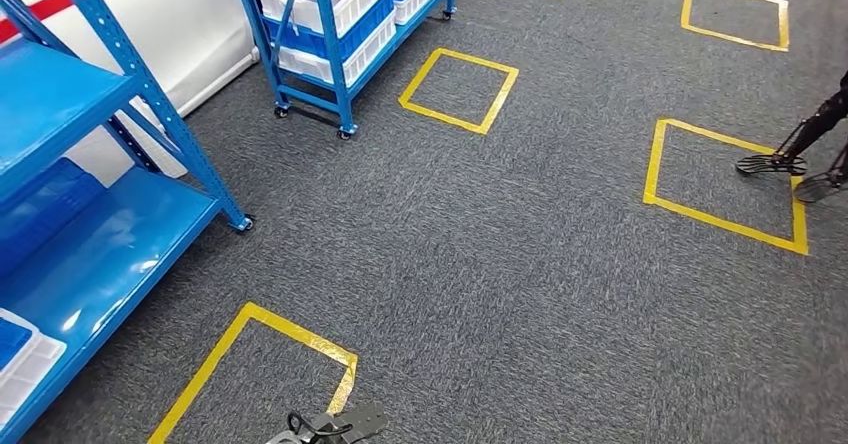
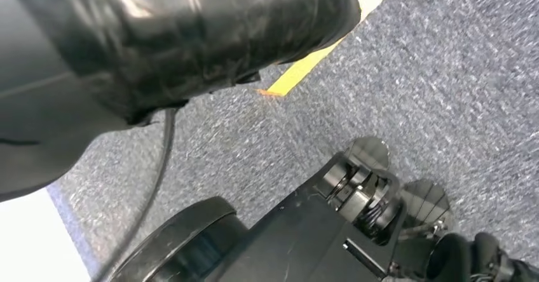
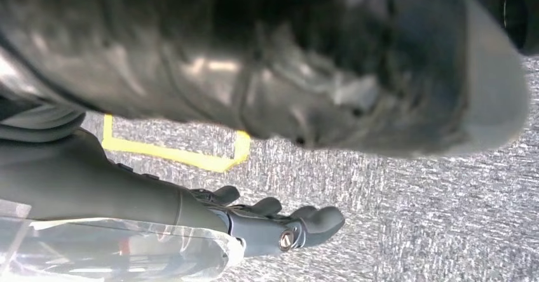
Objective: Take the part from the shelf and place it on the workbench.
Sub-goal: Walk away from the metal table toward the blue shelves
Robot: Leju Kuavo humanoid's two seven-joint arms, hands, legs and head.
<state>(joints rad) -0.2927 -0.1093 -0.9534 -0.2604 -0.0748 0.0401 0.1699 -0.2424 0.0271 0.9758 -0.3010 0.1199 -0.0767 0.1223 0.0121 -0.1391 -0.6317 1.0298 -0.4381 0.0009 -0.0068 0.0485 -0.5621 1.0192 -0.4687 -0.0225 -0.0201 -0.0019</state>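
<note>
In the right wrist view my right hand hangs over the carpet with its fingers lightly curled. A clear plastic cover is wrapped around the wrist behind that hand; the hand holds nothing. A blurred grey shape at the edge of the left wrist view looks like the back of my left hand, and its fingers are hidden. The blue shelf stands at the left of the head view, and a white bin sits on its lowest level.
A second blue wheeled rack with white and blue bins stands at the back. Yellow tape squares mark the grey carpet. Dark metal feet of another machine stand at the right. A white wall panel runs behind the shelf.
</note>
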